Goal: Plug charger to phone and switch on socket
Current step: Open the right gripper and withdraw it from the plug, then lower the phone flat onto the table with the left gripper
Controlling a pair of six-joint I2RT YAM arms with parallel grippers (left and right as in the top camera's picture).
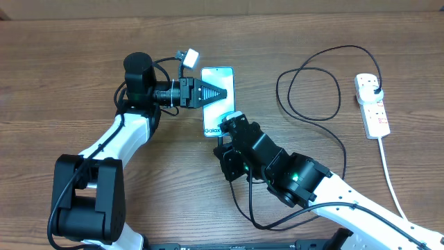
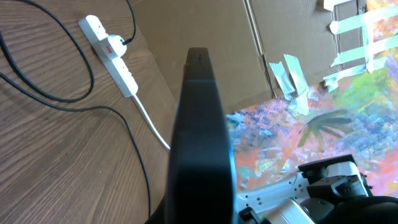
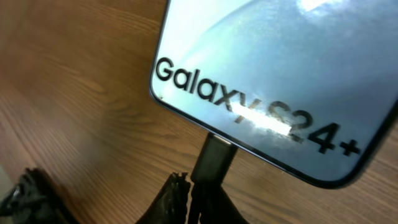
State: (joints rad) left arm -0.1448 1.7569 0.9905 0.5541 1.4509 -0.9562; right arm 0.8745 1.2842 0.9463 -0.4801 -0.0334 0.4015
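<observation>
ideally the right gripper [image 1: 226, 132] would push the charger [image 3: 214, 160] tip straight into the phone [image 1: 217, 78], without tilt. its fingers [image 3: 177, 200] pinched the tip, which touched the phone's bottom edge, perhaps part seated. the left gripper [image 1: 222, 94] lay over the phone, its fingers shut.

Left end effector [image 1: 220, 92] pinched closed, right end effector [image 1: 225, 130] clamped, tips near.

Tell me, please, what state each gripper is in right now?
Left gripper: over the phone; closed.
Right gripper: closed on the charger.
</observation>
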